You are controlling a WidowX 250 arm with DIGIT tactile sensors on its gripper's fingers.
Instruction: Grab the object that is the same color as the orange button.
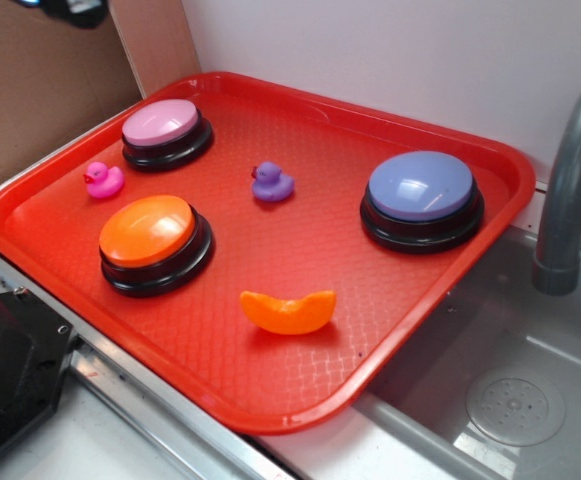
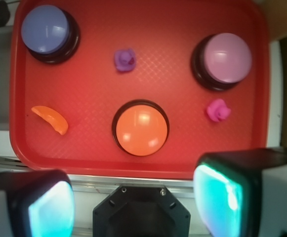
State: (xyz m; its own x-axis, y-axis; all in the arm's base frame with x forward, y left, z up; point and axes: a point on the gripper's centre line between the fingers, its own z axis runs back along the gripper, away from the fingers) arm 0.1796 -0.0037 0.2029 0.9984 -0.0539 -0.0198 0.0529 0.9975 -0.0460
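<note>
The object, a small glossy orange crescent (image 1: 288, 312), lies on the red tray (image 1: 270, 250) near its front edge, right of the orange button (image 1: 148, 232). In the wrist view the crescent (image 2: 51, 119) is at the tray's (image 2: 94, 64) left side and the orange button (image 2: 142, 129) sits centre. My gripper (image 2: 133, 202) hangs high over the tray's near rim, open. Its teal pads (image 2: 217, 197) stand wide apart with nothing between them. Only a bit of the gripper shows in the exterior view, at the top left.
On the tray also stand a pink-topped button (image 1: 162, 125), a lavender-blue button (image 1: 422, 188), a purple duck (image 1: 271, 183) and a pink duck (image 1: 103, 180). A grey faucet (image 1: 570, 190) and sink (image 1: 510, 400) are at the right. Cardboard (image 1: 40, 90) rises behind.
</note>
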